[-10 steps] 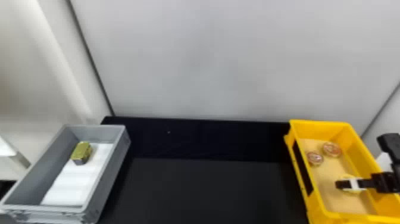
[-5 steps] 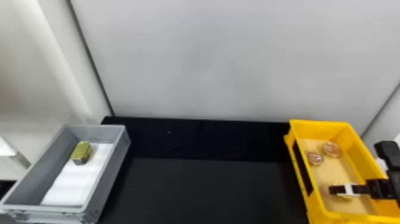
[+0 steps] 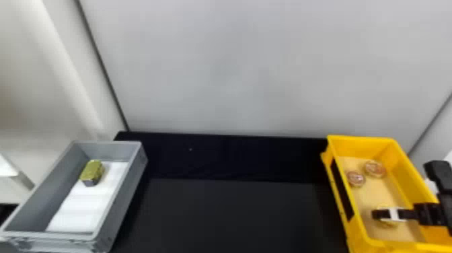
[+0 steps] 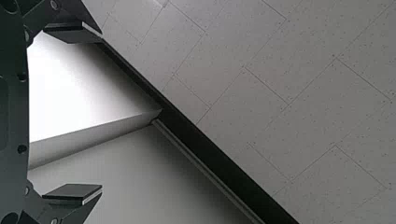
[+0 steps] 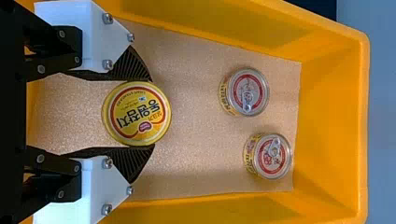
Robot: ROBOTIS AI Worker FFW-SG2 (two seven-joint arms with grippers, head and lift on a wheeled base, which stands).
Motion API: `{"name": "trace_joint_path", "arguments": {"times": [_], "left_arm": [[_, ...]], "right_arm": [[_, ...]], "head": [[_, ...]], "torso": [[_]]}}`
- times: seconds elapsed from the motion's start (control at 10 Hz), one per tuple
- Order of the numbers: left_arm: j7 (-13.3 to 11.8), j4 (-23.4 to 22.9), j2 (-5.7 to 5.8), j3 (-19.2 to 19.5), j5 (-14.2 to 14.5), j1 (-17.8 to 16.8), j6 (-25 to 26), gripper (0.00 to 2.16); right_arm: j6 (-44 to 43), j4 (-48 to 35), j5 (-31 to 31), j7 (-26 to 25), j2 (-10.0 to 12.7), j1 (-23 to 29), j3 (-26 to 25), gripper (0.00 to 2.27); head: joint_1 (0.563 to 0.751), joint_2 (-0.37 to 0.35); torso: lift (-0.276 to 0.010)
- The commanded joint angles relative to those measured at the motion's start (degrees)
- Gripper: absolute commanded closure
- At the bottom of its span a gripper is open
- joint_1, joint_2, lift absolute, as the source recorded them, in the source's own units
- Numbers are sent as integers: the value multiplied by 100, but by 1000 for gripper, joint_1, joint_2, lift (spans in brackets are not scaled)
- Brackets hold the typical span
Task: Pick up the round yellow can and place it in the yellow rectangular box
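Pale wall (image 3: pixel 235 67) is standing behind black table (image 3: pixel 235 212); right gripper (image 3: pixel 390 214) is holding round yellow can (image 5: pixel 136 113).
Its fingers are touching both sides of the can, inside yellow box (image 3: pixel 363 139); left gripper (image 4: pixel 101 111) is keeping fingers wide apart.

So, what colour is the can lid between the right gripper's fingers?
The lid is mainly yellow, red-ringed; best seen in the right wrist view.

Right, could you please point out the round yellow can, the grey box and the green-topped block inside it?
Round yellow can (image 5: pixel 136 113): right wrist view, on its printed top.
Grey box (image 3: pixel 124 198): head view, on its right outer wall.
Green-topped block (image 3: pixel 92 169): head view, on its top.
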Motion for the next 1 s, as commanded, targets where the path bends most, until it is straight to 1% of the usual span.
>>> {"name": "trace_joint_path", "arguments": {"times": [0.0,0.2,0.4,0.5,0.6,0.7,0.8,0.9], "left_arm": [[0,0,1,-9,0,-3,1,139],[0,0,-8,-1,0,-3,-8,139],[0,0,-8,8,0,14,-8,142],[0,0,-8,26,0,23,-8,142],[0,0,-8,26,0,32,-8,142],[0,0,1,26,0,32,-8,142],[0,0,1,26,0,41,1,142],[0,0,1,35,0,50,10,142]], "right_arm": [[41,10,-11,0,0,-9,-1,612],[120,-16,-11,-27,0,-9,-1,351],[190,-60,-11,-79,0,0,25,190],[226,-148,-11,-88,-9,9,69,162],[366,-403,-11,-62,-35,44,60,186],[568,-877,33,8,-79,123,87,217],[823,-1431,245,158,-115,202,122,217],[947,-1941,561,483,-106,237,95,211]], "head": [[663,54],[663,54],[663,54],[663,54],[663,54],[663,54],[663,54],[663,54]], "torso": [[-10],[-10],[-10],[-10],[-10],[-10],[-10],[-10]]}}
